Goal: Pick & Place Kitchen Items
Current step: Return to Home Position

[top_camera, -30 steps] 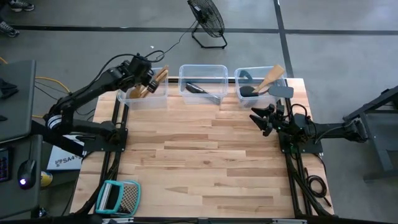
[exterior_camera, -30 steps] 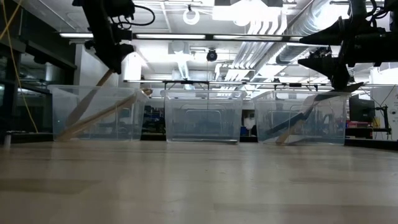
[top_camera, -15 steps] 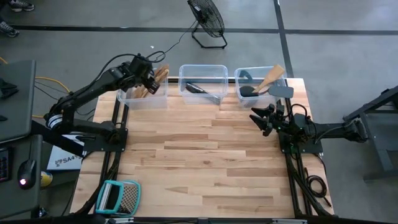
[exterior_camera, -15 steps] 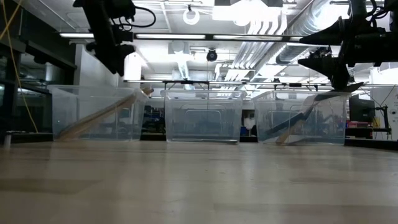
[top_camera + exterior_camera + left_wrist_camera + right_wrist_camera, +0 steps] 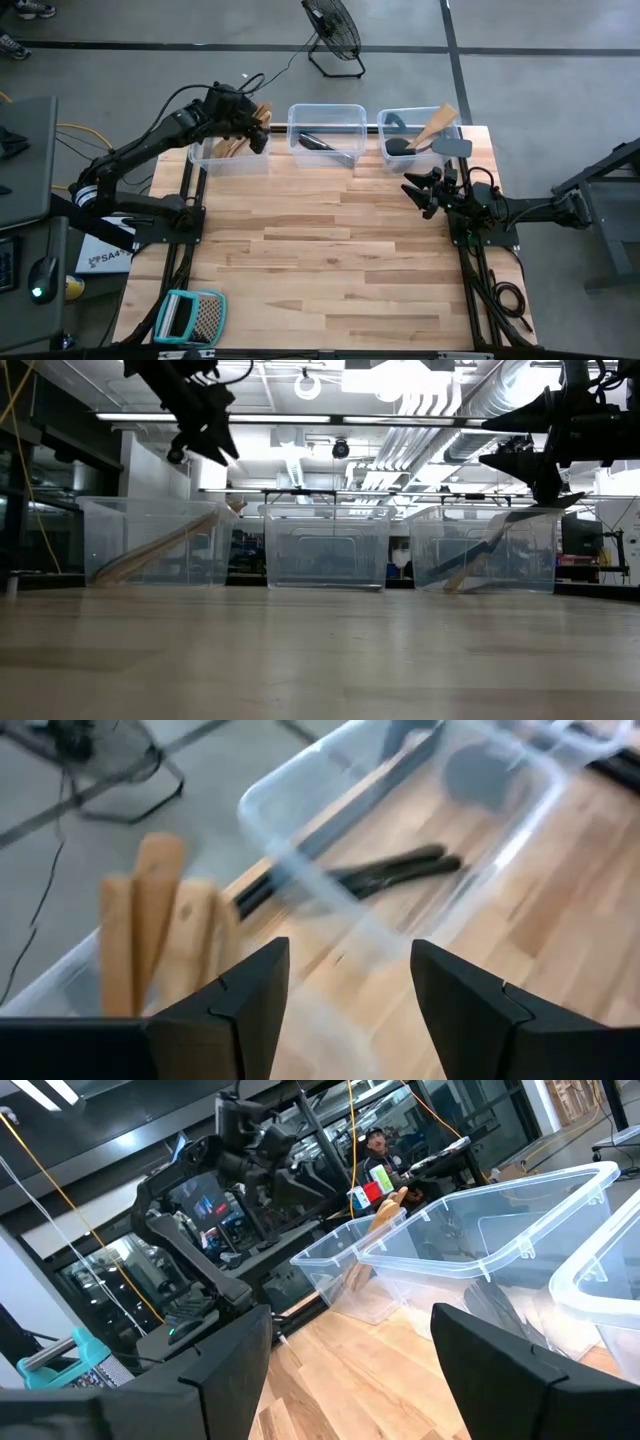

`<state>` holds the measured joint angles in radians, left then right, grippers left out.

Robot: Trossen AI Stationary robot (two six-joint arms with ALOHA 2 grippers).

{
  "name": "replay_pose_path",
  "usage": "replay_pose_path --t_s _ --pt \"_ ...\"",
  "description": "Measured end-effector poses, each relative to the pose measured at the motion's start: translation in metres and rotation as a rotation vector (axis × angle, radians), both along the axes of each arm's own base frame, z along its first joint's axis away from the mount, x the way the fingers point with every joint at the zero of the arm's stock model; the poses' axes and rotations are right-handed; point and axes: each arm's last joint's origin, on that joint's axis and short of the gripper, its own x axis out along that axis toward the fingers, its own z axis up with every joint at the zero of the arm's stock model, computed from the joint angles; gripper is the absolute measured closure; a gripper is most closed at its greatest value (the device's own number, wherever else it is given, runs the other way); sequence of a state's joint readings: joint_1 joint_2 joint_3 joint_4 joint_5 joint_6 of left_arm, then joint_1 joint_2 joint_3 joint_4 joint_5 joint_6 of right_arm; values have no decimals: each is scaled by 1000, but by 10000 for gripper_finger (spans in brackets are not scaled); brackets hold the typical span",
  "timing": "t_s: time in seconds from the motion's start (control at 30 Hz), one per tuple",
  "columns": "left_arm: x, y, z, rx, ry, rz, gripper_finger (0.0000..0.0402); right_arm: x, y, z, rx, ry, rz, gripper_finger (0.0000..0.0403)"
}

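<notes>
Several pale wooden utensils [image 5: 232,146] lean in the clear left bin [image 5: 205,156], their heads on its floor and their handles [image 5: 150,920] against its right rim. My left gripper [image 5: 255,128] hangs open above that bin's right edge [image 5: 210,445], nothing between its fingers [image 5: 350,960]. Black utensils [image 5: 390,875] lie in the middle bin [image 5: 326,112]. The right bin [image 5: 385,128] holds a wooden spatula [image 5: 436,124] and dark utensils. My right gripper [image 5: 415,190] hovers open over the table's right side, in front of that bin [image 5: 350,1330].
The three clear bins stand in a row along the table's far edge. A teal-framed grater [image 5: 190,317] lies at the near left corner. The wooden tabletop [image 5: 330,250] stretches between. A fan [image 5: 333,35] stands on the floor beyond the table.
A wooden utensil that stood steeply under my left gripper has dropped and now lies slanted in the left bin with the others. My left gripper has let it go, then swung toward the table's right, turning toward the middle bin.
</notes>
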<state>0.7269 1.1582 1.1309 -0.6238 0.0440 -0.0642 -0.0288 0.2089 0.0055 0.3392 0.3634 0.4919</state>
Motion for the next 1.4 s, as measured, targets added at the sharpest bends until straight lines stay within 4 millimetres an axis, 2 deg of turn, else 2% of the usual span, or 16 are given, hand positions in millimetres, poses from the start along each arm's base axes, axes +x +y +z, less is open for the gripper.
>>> replay_pose_path --t_s 0.17,0.47,0.63,0.77,1.03,1.2,1.4 --pt "16 -19 4 24 -35 -98 195 0 0 0 0 0 0 136" --pt "48 -76 6 62 -48 -257 195 0 0 0 0 0 0 136" --pt "47 -98 15 44 -117 -328 195 0 0 0 0 0 0 136" --pt "45 -113 -1 51 -165 -390 195 0 0 0 0 1 0 136" --pt "31 -136 -55 71 -433 -452 195 0 0 0 0 0 0 136" --pt "4 -144 -84 62 -504 -507 195 0 0 0 0 0 0 136" --pt "-34 -150 -102 51 -609 -620 195 0 0 0 0 0 0 136"
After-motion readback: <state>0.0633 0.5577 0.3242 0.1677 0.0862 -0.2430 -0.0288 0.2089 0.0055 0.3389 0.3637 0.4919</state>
